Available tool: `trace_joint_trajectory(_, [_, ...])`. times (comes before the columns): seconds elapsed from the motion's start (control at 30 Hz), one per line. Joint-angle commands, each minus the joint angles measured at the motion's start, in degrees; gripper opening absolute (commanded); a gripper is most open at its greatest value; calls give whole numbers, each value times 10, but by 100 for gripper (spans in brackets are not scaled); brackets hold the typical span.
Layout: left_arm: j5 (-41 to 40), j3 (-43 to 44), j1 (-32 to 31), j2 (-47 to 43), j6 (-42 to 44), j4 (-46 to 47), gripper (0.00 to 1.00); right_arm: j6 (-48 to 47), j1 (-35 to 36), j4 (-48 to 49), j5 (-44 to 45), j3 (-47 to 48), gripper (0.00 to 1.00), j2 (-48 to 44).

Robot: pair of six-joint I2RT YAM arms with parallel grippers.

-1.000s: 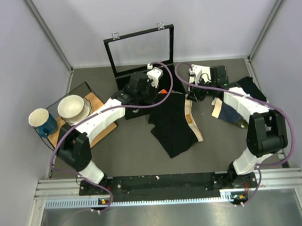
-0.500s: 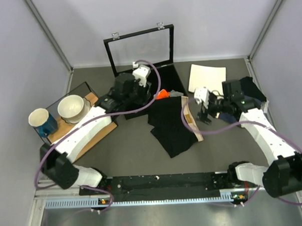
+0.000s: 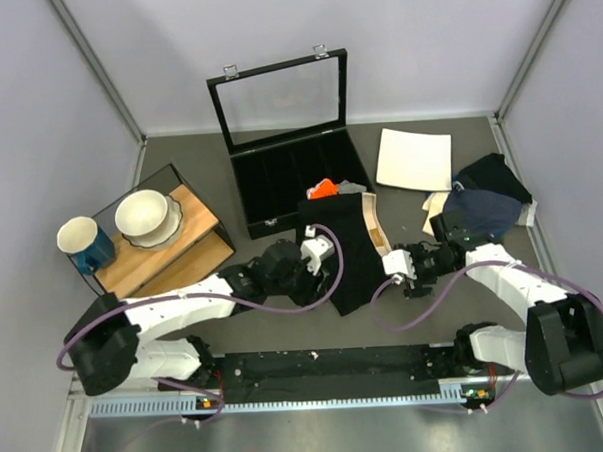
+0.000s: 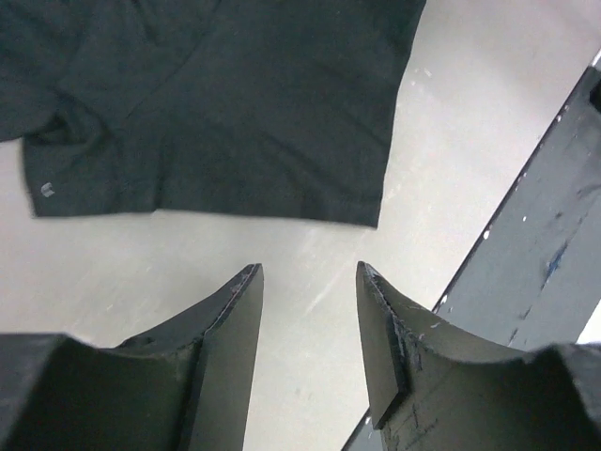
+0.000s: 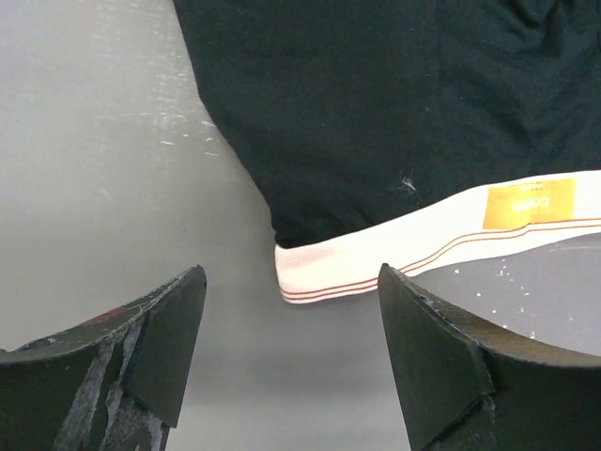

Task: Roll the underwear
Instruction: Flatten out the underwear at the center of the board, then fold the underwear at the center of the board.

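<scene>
Underwear [image 3: 345, 259] of black soft fabric, pale beige waistband [image 3: 373, 223], lies flat; left gripper [image 4: 305, 271] at its nine o'clock, right gripper [image 5: 291, 277] at three o'clock, both spread and empty.

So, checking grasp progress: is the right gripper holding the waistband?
No, the right gripper is open and the waistband lies untouched on the table beyond it.

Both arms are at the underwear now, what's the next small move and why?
Probably ease the right gripper forward and down to pinch the waistband corner. It is open, with that corner of the underwear lying just ahead between its fingers; the left gripper is open too, just short of the hem.
</scene>
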Motion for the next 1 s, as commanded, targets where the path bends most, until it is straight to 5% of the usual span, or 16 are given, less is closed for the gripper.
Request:
trace_joint_trajectory(0.0, [-32,29,-36,59,-56,127,50,-5,24,87,2,-15,73,11])
trace_joint_trajectory(0.27, [-46,89,-56,186,-71,103,49,5,44,124,36,-31,51,27])
trace_joint_trajectory(0.57, [1,84,-68,234,-133,52,32,-3,44,116,55,-44,25,18])
trace_joint_trajectory(0.7, [32,77,-71,232,-154,28,26,-20,44,70,57,-40,11,-6])
trace_joint_trajectory(0.97, [59,55,-101,216,-178,14,25,-63,82,-76,77,-51,4,-65])
